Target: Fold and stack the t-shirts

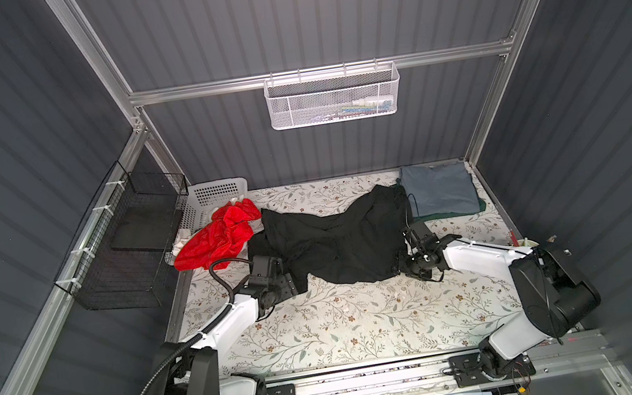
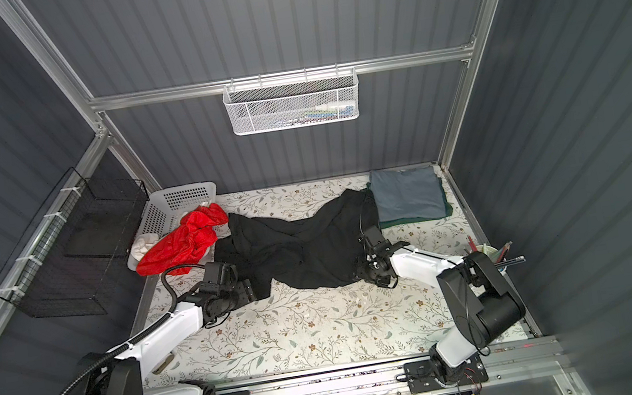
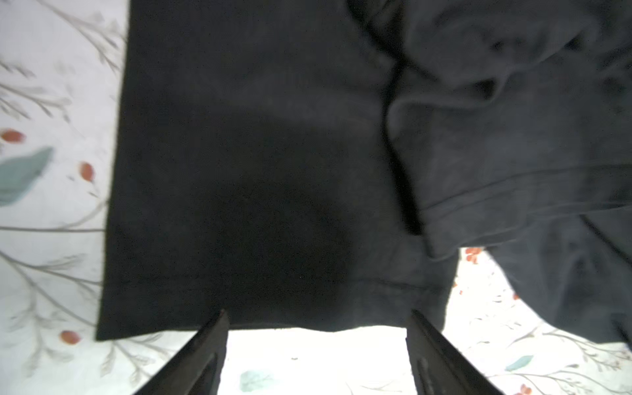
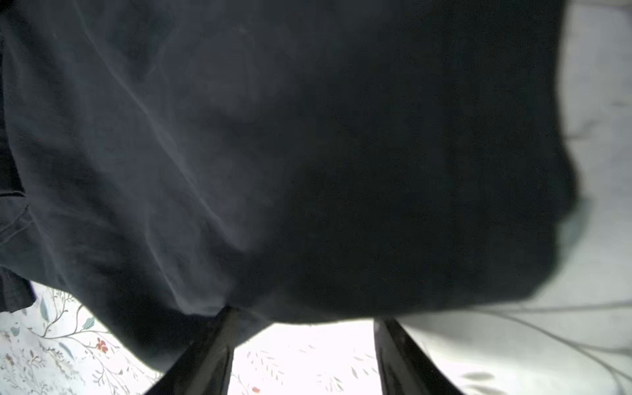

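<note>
The large black t-shirt (image 1: 336,237) (image 2: 299,243) lies spread and wrinkled across the middle of the floral table. My left gripper (image 1: 295,283) (image 2: 251,289) (image 3: 318,314) is at its near left hem, open, with the fingertips (image 3: 222,316) just over the cloth edge. At the near right hem my right gripper (image 1: 399,263) (image 2: 358,269) (image 4: 306,316) is also open, tips touching the hem. The red t-shirt (image 1: 219,237) (image 2: 182,242) hangs crumpled over the white basket. The slate blue-grey t-shirt (image 1: 439,189) (image 2: 406,194) lies folded on the dark green one (image 1: 455,213) at the back right.
A white perforated basket (image 1: 217,195) stands at the back left corner, a black wire basket (image 1: 133,249) hangs off the left rail. A white mesh basket (image 1: 334,97) hangs on the back rail. A cup of pens (image 2: 490,254) sits at the right edge. Bare floral table (image 1: 344,320) lies in front.
</note>
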Controlling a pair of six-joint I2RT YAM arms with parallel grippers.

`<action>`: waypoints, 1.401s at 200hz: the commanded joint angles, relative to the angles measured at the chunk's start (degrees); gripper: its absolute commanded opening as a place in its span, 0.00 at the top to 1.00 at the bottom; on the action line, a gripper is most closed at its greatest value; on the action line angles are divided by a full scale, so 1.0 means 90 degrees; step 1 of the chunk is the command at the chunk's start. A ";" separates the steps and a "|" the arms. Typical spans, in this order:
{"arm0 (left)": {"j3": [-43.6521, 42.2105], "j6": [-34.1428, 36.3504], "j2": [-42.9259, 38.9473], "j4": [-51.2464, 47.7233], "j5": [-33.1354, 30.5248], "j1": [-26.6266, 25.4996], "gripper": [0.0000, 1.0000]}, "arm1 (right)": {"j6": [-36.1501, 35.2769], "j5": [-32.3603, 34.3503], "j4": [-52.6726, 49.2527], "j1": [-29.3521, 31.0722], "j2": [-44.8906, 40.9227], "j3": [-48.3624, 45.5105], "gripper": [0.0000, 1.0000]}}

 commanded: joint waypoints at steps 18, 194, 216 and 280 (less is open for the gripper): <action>-0.0060 -0.0136 0.0484 0.0362 -0.0004 0.0002 0.18 | -0.0092 0.0598 0.0027 0.0184 0.0448 0.0397 0.40; 0.1156 0.0047 -0.1347 -0.1399 -0.0637 0.0005 1.00 | -0.0849 0.1781 -0.2061 0.0228 -0.0221 0.1515 1.00; 0.1943 0.0326 -0.1483 -0.1840 -0.0846 0.0007 1.00 | -0.1115 0.1949 -0.2495 0.0215 -0.0468 0.2016 1.00; 0.3576 0.0703 -0.1053 -0.1757 -0.0713 0.0002 1.00 | -0.2116 0.1053 -0.3158 -0.0383 0.1160 0.4998 0.49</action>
